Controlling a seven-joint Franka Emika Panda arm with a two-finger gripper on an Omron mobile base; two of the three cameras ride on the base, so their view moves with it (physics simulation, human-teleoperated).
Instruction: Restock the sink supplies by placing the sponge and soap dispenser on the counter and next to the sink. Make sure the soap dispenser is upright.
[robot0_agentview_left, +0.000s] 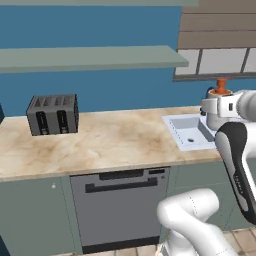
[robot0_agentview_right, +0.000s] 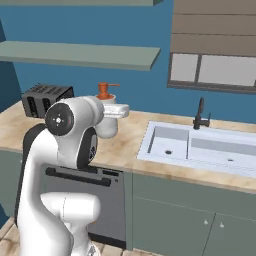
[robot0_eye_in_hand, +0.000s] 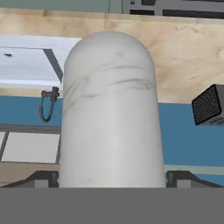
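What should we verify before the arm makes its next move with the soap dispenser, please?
1. Soap dispenser upright, orange pump on top: ok.
2. Dispenser over the counter, left of the sink: not yet, it is in front of the counter.
3. Dispenser base resting on the counter: no, it is held in the air.
4. Gripper jaws spread, one fingertip either side of the bottle: ok; contact cannot tell.
5. Path clear of the toaster and faucet: ok, both stand apart.
6. Sponge placed by the sink: cannot tell.
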